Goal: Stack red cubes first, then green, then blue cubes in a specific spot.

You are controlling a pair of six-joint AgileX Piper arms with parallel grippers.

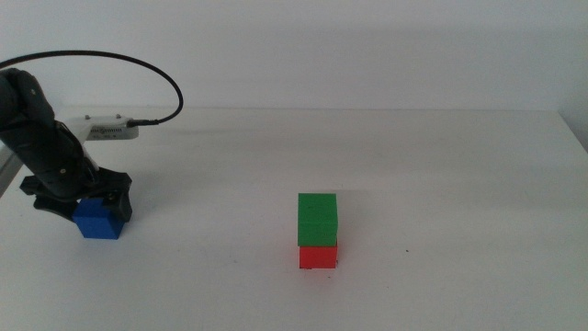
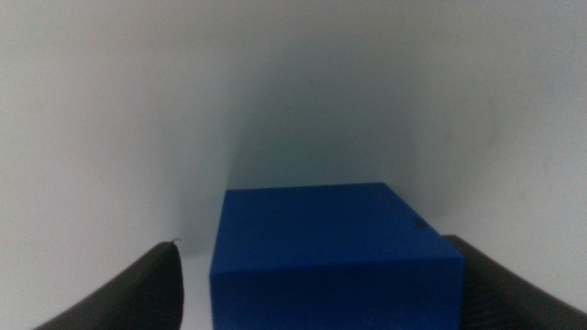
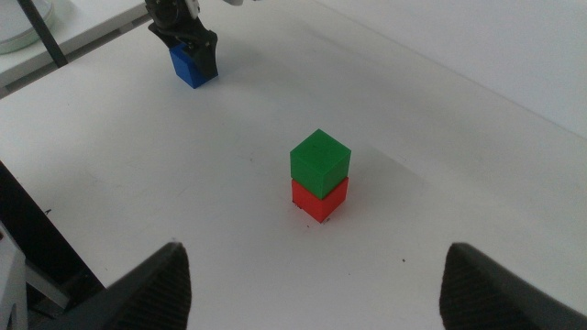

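Note:
The green cube (image 1: 318, 218) sits squarely on the red cube (image 1: 318, 256) in the middle of the table; this stack shows too in the right wrist view, green cube (image 3: 320, 162) over red cube (image 3: 320, 201). The specific spot is hidden under the stack. Far left, the blue cube (image 1: 98, 222) rests on the table with my left gripper (image 1: 87, 210) lowered over it. Up close, the blue cube (image 2: 330, 252) lies between the jaws; one jaw touches it and a narrow gap shows at the other, so the left gripper (image 2: 314, 243) is open. My right gripper (image 3: 316, 247) hovers open, back from the stack.
The left arm's black cable (image 1: 138, 69) arcs over the back left of the white table (image 1: 459, 184). A small dark speck (image 1: 407, 250) lies right of the stack. The table's back edge runs along the wall.

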